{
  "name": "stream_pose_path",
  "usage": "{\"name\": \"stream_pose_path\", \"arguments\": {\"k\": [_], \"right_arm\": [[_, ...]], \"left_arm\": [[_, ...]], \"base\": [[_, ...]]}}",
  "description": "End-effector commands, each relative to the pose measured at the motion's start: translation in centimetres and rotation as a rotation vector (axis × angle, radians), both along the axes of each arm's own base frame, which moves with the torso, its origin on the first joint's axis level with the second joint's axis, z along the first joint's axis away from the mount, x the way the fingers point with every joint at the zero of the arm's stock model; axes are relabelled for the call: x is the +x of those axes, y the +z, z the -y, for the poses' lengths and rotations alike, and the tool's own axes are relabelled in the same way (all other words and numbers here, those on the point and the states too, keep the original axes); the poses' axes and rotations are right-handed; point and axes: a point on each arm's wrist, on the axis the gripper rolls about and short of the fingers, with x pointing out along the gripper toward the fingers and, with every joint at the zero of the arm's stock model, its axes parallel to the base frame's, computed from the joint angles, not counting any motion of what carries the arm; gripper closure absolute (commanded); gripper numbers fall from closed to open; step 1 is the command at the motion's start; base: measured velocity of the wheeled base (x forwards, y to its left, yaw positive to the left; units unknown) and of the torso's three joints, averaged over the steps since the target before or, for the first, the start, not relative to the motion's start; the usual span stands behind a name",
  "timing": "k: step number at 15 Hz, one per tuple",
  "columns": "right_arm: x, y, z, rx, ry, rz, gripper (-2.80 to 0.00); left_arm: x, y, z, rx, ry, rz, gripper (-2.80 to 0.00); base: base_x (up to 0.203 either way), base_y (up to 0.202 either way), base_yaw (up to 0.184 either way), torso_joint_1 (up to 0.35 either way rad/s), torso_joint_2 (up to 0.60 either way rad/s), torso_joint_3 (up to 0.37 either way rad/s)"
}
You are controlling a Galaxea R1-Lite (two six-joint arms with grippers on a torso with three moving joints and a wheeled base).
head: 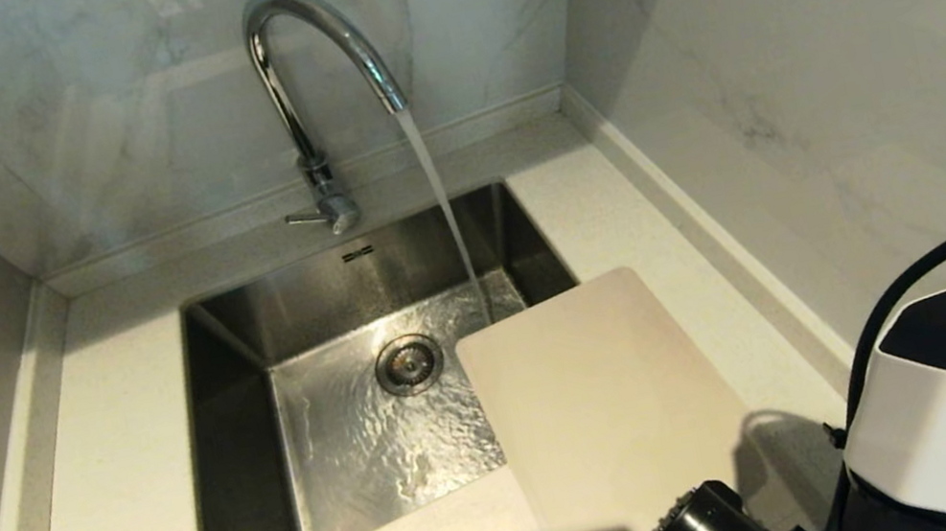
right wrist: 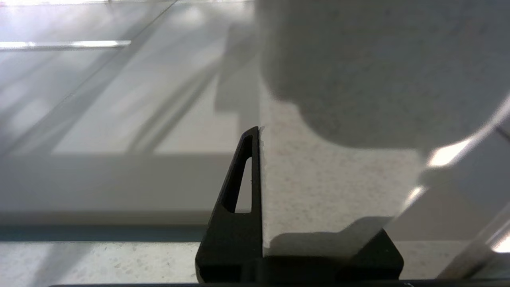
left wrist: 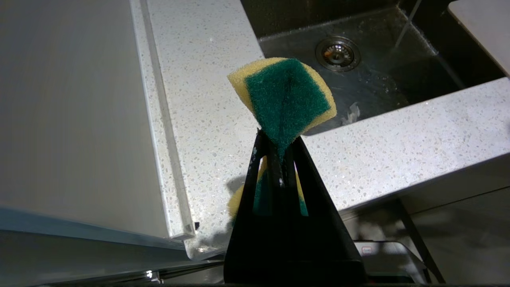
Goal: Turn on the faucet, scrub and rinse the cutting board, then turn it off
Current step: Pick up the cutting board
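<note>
Water runs in a thin stream from the faucet point(head: 311, 90) into the steel sink point(head: 319, 331), landing near the drain point(head: 409, 364); ripples spread over the basin floor. The faucet's small side lever sticks out near its base.

The cutting board point(head: 605, 408) lies on the tabletop point(head: 129, 521) at the sink's right front corner, with its far left corner jutting over the basin. Its near edge is cut off by the picture's lower border and partly covered by the right arm's dark wrist, so the slot handle cannot be seen from the head view.

In the right wrist view the right end effector point(right wrist: 261, 175) has one black finger point(right wrist: 239, 191) pressed flat against a face of the board point(right wrist: 338, 119). The other finger is hidden behind the board, so only one side of the grip shows; the jaws appear to be clamped on the board's edge. The far part of the board is blurred and in shadow.

The left end effector point(left wrist: 279, 159) is outside the head view. Its own camera shows its fingers pressed together on a yellow and green sponge point(left wrist: 285, 99), which bulges out above the tips. It is held above the front part of the tabletop, left of the sink.
</note>
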Motion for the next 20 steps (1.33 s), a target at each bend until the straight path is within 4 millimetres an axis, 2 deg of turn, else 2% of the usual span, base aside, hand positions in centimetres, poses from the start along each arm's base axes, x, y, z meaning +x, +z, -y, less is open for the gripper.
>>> {"name": "stream_pose_path", "arguments": {"k": [1,6,8,11,15,20], "right_arm": [[0.1,0.1,-0.1,-0.001,0.007,0.011,0.00],[-0.7,0.7,0.2,0.000,0.014,0.012,0.00],[-1.0,1.8,0.2,0.018,0.015,0.053,0.00],[-1.8,4.6,0.9,0.031,0.004,0.122,0.00],[-3.8,8.7,2.6,-0.024,-0.016,0.137,0.00],[-5.2,13.2,3.7,-0.036,-0.029,0.176,0.00]], "left_arm": [[0.0,-0.1,0.0,0.000,0.001,-0.004,0.00],[0.0,-0.1,0.0,-0.001,0.000,-0.004,0.00],[0.0,-0.1,0.0,0.000,0.002,-0.004,0.00],[0.0,-0.1,0.0,0.000,0.002,-0.004,0.00],[0.0,-0.1,0.0,0.000,0.000,-0.004,0.00],[0.0,-0.1,0.0,0.000,0.000,-0.004,0.00]], "base": [[0.000,0.000,0.000,0.000,0.00,0.000],[0.000,0.000,0.000,0.000,0.00,0.000],[0.000,0.000,0.000,0.000,0.00,0.000],[0.000,0.000,0.000,0.000,0.00,0.000],[0.000,0.000,0.000,0.000,0.00,0.000],[0.000,0.000,0.000,0.000,0.00,0.000]]}}
